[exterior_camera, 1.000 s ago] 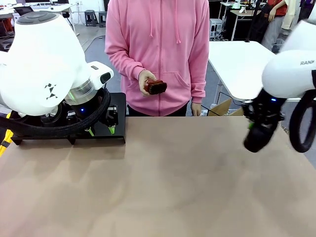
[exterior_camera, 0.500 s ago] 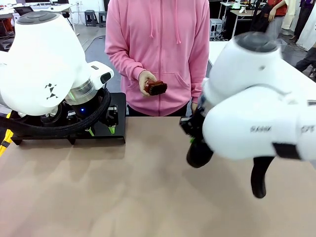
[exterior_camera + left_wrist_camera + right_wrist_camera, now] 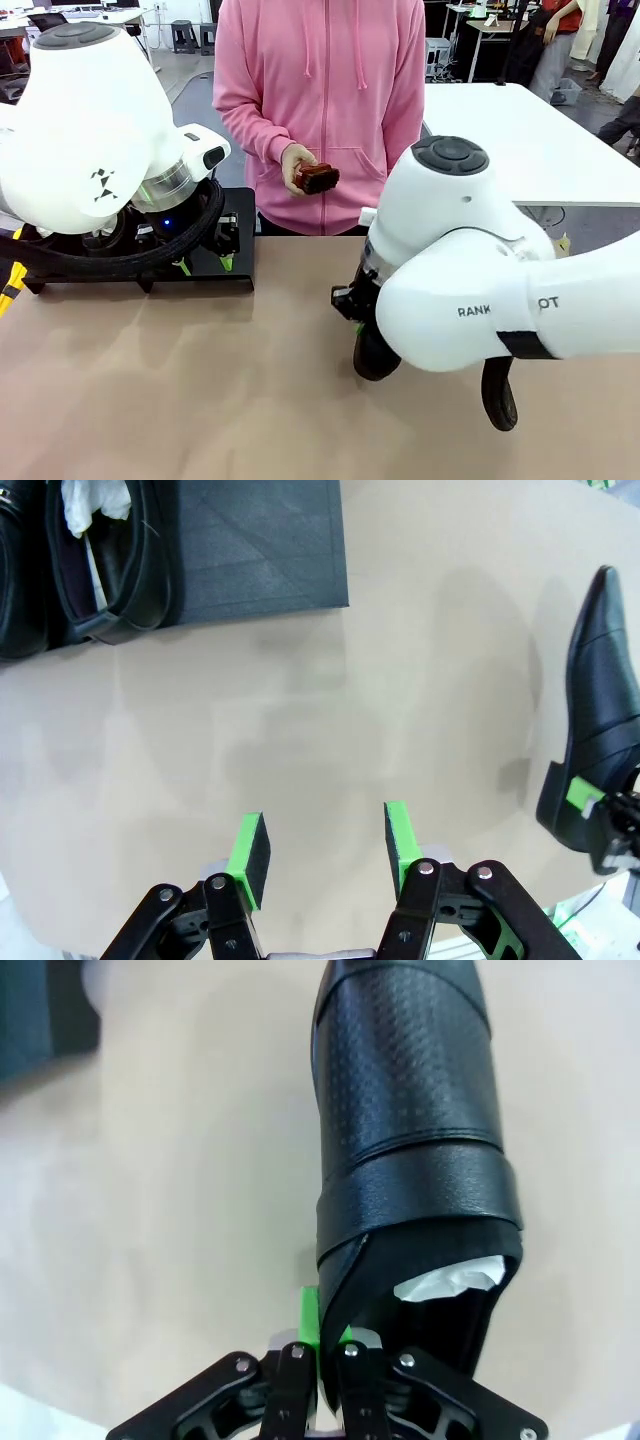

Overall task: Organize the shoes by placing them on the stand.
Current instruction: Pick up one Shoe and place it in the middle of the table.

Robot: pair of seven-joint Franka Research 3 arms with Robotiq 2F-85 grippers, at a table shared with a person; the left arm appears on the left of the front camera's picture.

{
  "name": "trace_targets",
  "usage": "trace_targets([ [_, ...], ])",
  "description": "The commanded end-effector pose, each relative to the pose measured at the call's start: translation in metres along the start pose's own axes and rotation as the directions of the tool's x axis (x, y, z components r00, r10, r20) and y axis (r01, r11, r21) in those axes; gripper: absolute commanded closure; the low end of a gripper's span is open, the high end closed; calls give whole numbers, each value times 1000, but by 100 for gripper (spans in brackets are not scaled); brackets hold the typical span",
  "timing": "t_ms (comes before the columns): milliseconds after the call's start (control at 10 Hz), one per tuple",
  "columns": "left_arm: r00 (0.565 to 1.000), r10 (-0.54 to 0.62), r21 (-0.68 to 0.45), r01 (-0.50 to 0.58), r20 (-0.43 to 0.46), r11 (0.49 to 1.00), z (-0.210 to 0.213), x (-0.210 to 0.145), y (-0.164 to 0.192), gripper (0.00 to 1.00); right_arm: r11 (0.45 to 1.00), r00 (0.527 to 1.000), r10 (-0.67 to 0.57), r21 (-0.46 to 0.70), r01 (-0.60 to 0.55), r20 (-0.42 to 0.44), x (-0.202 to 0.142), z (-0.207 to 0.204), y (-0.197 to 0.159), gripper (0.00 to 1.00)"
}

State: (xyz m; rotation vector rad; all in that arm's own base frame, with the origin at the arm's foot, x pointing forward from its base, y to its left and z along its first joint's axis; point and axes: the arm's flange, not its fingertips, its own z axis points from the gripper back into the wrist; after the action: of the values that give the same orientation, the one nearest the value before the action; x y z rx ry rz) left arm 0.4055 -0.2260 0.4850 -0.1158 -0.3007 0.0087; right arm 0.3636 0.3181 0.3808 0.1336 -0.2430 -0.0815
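**Robot arm carries a dress shoe above a shared table**

A broad tan table [image 3: 200, 390] spreads between two white arms and a person in a pink hoodie [image 3: 320, 100] standing at its far edge, a small brown object [image 3: 316, 178] in one hand; white tables and other people fill the room behind. At the far left of the table sits the stand [image 3: 235, 245], a low matte-black platform on short legs, largely hidden in the front view behind the left arm. The left wrist view shows two glossy black shoes side by side on its top, one [image 3: 105, 565] stuffed with crumpled white paper, the other [image 3: 18, 570] cut off by the frame edge. A third shoe [image 3: 410, 1130], grained black leather with a smooth strap and white paper in its opening, hangs near the table's middle, well apart from the stand, its upper edge pinched in the closed right gripper [image 3: 322, 1335]. The left gripper [image 3: 322, 855] hovers over bare tabletop beside the stand, green pads parted and holding nothing
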Motion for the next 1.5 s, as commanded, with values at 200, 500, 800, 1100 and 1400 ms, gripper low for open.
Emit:
trace_targets([
  [200, 1000, 3, 14, -3, 15, 1000, 1, -1, 1, 39, 996, 996, 86, -4, -87, -36, -5, 4, 8, 100],
  [500, 1000, 3, 14, -3, 15, 1000, 1, -1, 1, 39, 999, 992, 46, -12, -47, -114, -1, -11, 11, 56],
  [800, 1000, 3, 14, -3, 15, 1000, 1, -1, 1, 39, 999, 992, -31, 8, 32, -118, 7, -5, 12, 1],
  [1100, 1000, 3, 14, -3, 15, 1000, 1, -1, 1, 39, 997, 989, -61, 38, 66, -135, 10, 17, 10, 0],
  [1400, 1000, 3, 14, -3, 15, 1000, 1, -1, 1, 39, 998, 990, -61, 26, 65, -125, 13, 12, 10, 0],
])
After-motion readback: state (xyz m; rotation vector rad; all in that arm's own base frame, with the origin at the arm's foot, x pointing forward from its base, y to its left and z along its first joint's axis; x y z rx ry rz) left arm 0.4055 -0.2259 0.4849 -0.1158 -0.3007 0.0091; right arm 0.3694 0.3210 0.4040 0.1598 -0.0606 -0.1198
